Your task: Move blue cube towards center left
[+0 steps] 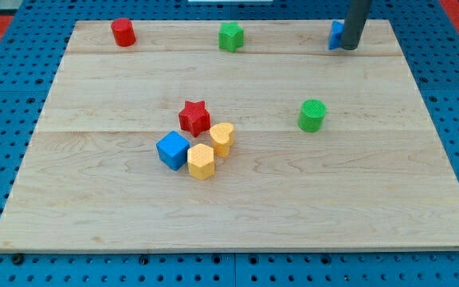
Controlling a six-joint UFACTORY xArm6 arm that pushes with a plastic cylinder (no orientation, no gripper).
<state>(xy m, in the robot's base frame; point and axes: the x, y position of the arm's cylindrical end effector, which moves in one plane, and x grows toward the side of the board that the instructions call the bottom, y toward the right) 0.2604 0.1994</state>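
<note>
The blue cube [173, 150] sits a little left of the board's middle. It touches a yellow hexagonal block [201, 161] on its right. A red star block [194, 118] stands just above it, and a yellow heart block [222, 138] is to its upper right. My tip [347, 48] is at the view's top right, far from the blue cube. It stands against a second blue block [335, 35], which the rod mostly hides.
A red cylinder [123, 32] stands at the top left. A green star block [230, 37] is at the top middle. A green cylinder [312, 115] is right of the middle. The wooden board [94, 199] lies on a blue pegboard.
</note>
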